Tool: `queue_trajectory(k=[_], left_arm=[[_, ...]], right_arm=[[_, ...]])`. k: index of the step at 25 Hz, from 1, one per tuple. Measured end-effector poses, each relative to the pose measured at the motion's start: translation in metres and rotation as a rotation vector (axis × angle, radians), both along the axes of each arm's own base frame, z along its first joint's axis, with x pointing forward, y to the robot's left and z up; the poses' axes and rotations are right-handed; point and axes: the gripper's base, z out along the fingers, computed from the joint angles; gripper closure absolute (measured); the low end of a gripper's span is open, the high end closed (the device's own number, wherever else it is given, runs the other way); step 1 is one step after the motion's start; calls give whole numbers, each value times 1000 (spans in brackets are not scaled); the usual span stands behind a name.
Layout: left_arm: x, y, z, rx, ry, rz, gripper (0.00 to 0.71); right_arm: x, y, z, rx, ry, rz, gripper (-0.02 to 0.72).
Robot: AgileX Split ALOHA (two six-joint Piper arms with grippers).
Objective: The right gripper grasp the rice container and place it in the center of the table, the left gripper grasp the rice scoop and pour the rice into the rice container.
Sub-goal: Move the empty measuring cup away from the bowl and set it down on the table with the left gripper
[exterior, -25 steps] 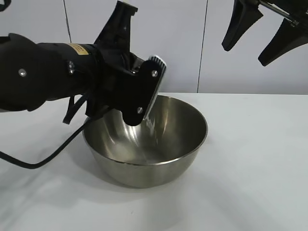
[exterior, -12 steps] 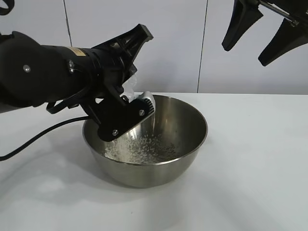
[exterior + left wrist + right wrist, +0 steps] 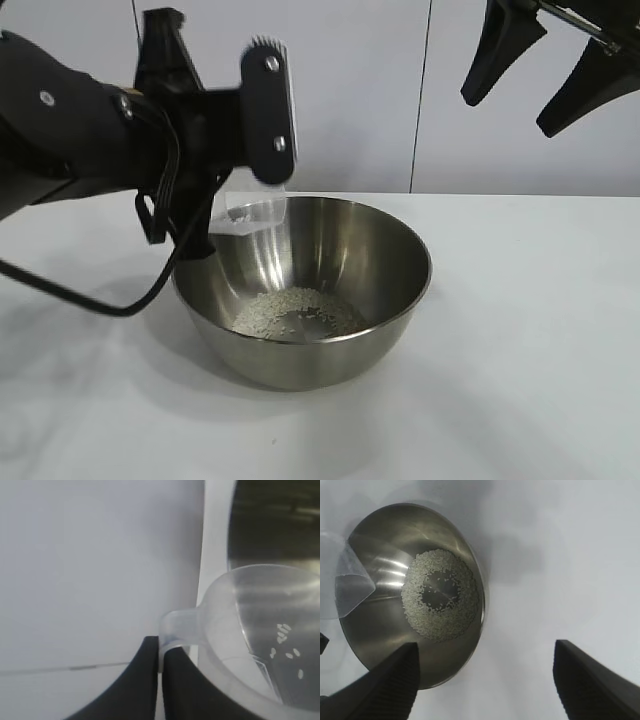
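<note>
1. Exterior view: I see the rice container (image 3: 303, 295) standing on the table (image 3: 520, 330), about mid-table, with the rice (image 3: 298, 312) lying in a loose ring on its bottom. My left gripper (image 3: 243, 190) hangs over the bowl's left rim, and the rice scoop (image 3: 250, 213) shows just below it, above the rim and nearly upright. My right gripper (image 3: 545, 75) is parked high at the upper right, well apart from the bowl, fingers spread and holding nothing.

2. Left wrist view: the left gripper's fingers (image 3: 142, 680) are pinched tight on the scoop's (image 3: 260, 630) little tab. Only a few stray grains cling inside the cup, so I judge it effectively emptied.

3. Right wrist view: looking down between my open right fingers (image 3: 385, 685), I see the container (image 3: 385, 550) with the rice (image 3: 440, 602) pooled in it, and the scoop (image 3: 350, 587) overlapping the rim at one side.

4. Progress, as I judge it: bowl placed, rice poured. What remains, at most, is carrying the scoop clear and setting it down.
</note>
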Motion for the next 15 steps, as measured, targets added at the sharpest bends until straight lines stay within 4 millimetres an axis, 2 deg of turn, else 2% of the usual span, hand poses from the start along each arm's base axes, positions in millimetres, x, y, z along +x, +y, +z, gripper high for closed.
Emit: queue_trajectory(k=[4, 8, 15], left_arm=[[-4, 6, 23, -439, 39, 110, 701], [3, 22, 36, -767, 66, 218, 701], [21, 60, 28, -1064, 135, 309, 701]], right_arm=[[0, 0, 0, -1, 0, 0, 188], [0, 0, 0, -1, 0, 0, 188], [0, 0, 0, -1, 0, 0, 188]])
